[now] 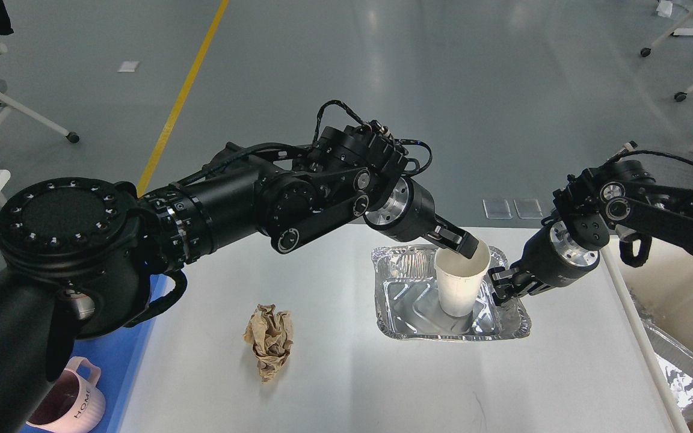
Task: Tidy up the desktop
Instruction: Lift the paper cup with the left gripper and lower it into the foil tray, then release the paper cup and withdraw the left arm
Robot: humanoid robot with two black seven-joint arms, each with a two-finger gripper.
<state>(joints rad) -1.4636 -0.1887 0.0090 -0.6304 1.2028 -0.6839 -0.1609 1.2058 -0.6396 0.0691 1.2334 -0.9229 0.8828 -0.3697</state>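
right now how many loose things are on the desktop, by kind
paper cup: 1, standing in the tray
foil tray: 1, held above the desktop in the right gripper
crumpled brown paper: 1
total: 1 on the desktop
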